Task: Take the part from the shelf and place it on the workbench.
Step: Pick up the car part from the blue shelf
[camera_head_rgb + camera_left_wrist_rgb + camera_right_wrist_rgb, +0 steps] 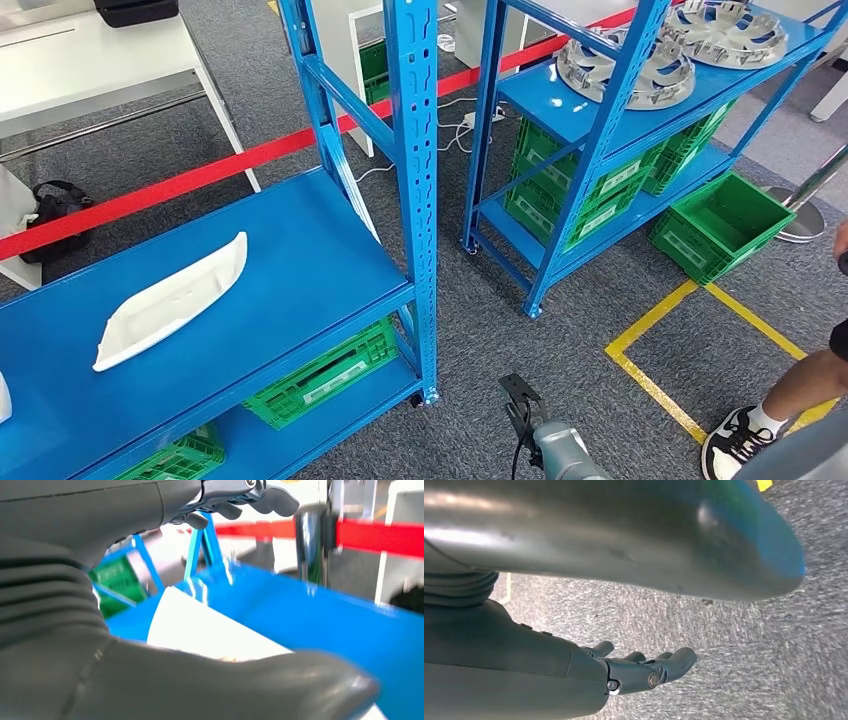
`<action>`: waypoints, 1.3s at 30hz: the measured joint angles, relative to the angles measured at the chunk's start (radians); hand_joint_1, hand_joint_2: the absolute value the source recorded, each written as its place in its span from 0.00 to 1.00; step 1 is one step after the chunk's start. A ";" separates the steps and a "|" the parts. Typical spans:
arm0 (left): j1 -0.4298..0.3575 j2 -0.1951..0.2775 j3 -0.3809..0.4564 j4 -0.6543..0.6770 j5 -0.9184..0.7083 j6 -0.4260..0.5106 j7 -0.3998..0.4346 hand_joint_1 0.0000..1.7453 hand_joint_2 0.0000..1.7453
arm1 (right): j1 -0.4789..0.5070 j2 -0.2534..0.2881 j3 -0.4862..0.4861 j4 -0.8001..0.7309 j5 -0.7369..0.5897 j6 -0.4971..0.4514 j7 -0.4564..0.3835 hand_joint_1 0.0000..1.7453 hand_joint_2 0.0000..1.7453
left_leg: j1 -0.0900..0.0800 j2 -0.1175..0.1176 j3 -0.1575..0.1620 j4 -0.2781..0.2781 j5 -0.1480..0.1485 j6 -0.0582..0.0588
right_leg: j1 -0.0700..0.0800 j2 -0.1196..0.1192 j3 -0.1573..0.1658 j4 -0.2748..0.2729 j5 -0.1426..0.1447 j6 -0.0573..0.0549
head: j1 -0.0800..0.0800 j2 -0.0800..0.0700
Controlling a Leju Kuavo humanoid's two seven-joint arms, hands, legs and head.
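— Head view: where's the white moulded part (172, 300)?
— Flat on the blue shelf (300, 250), untouched.
— Left wrist view adds?
— Left hand (150, 580) fingers spread over a white part (200, 630), not gripping.
— Right hand (644, 667)?
— Fingers loose, empty, over grey carpet (749, 655).

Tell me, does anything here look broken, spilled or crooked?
Nothing looks broken or spilled. The white part lies slantwise on the blue shelf, and one green crate sits on the floor beside the other rack rather than inside it.

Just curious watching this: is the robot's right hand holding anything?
No, it is empty. The right hand hangs over grey carpet, fingers apart, nothing between them.
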 joint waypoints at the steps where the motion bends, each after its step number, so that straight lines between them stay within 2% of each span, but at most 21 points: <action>1: -0.001 0.001 0.011 0.000 0.014 -0.027 -0.003 0.00 1.00 | 0.000 -0.001 0.000 0.000 -0.001 0.001 -0.006 0.00 0.00 | 0.000 0.000 0.000 0.000 0.000 -0.003 | 0.000 0.000 0.000 0.000 0.000 0.000 | 0.000 0.000; 7: -0.001 0.015 0.067 0.001 0.087 -0.153 -0.057 0.00 1.00 | 0.002 -0.009 -0.001 0.000 -0.002 0.008 -0.024 0.00 0.00 | 0.000 0.000 0.001 0.000 0.001 -0.006 | -0.002 -0.001 0.003 -0.001 0.001 -0.001 | 0.000 0.000; 15: 0.001 0.039 0.157 0.005 0.238 -0.505 -0.252 0.00 1.00 | 0.003 -0.009 -0.008 0.000 -0.006 0.011 -0.020 0.00 0.00 | -0.001 -0.001 0.003 0.000 0.001 -0.005 | -0.002 -0.001 0.007 -0.005 0.002 0.000 | 0.000 0.000; 21: 0.016 0.058 0.171 0.005 0.245 -0.620 -0.349 0.00 1.00 | 0.003 -0.009 -0.011 0.000 -0.002 0.011 -0.019 0.00 0.00 | -0.001 0.000 0.002 0.000 0.000 -0.005 | -0.002 -0.001 0.007 -0.006 0.002 0.000 | 0.000 0.000; 27: 0.038 0.064 0.169 0.005 0.243 -0.663 -0.402 0.00 1.00 | 0.003 -0.009 -0.012 0.000 0.002 0.011 -0.019 0.00 0.00 | -0.001 -0.001 0.002 0.000 0.000 -0.004 | -0.002 -0.002 0.008 -0.007 0.002 0.000 | 0.000 0.000; 32: 0.046 0.065 0.158 0.005 0.216 -0.657 -0.407 0.00 1.00 | 0.003 -0.009 -0.012 0.000 0.005 0.011 -0.019 0.00 0.00 | -0.001 -0.001 0.003 0.000 0.000 -0.004 | -0.002 -0.002 0.008 -0.008 0.002 0.000 | 0.000 0.000; 35: 0.047 0.063 0.142 0.004 0.198 -0.632 -0.390 0.00 1.00 | 0.003 -0.009 -0.013 0.000 0.005 0.012 -0.018 0.00 0.00 | -0.002 -0.001 0.003 0.000 0.000 -0.004 | -0.002 -0.002 0.008 -0.008 0.002 0.000 | 0.000 0.000; 39: 0.047 0.053 0.110 0.001 0.153 -0.535 -0.356 0.00 1.00 | 0.002 -0.009 -0.015 0.000 0.006 0.011 -0.019 0.00 0.00 | -0.002 -0.001 0.003 0.000 0.000 -0.004 | -0.002 -0.002 0.008 -0.008 0.002 0.000 | 0.000 0.000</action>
